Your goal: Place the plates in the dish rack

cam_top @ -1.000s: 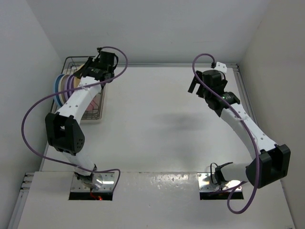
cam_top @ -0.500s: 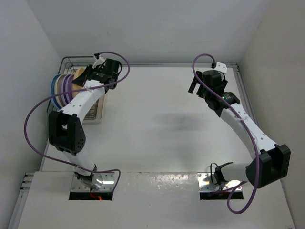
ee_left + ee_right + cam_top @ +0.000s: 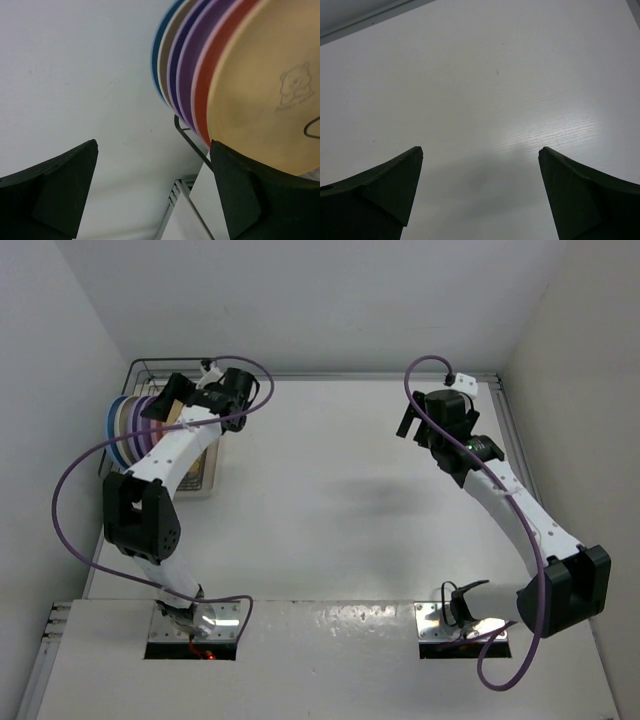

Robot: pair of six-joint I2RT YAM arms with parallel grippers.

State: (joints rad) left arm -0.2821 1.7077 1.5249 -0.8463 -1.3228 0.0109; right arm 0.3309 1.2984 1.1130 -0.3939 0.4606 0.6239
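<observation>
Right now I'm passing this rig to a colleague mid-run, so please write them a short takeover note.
Left gripper: jaws open, holding nothing, right beside the bear-print plate.
Right gripper: jaws open, empty, over the table.
The plates stand on edge in a row in the dish rack, far left.
Done: no plate shows loose on the table, so loading looks complete.
Left: probably just draw the left arm clear.

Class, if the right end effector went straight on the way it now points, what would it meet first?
Probably the table: only its white surface shows ahead of the right end effector; depth is unclear.
</observation>
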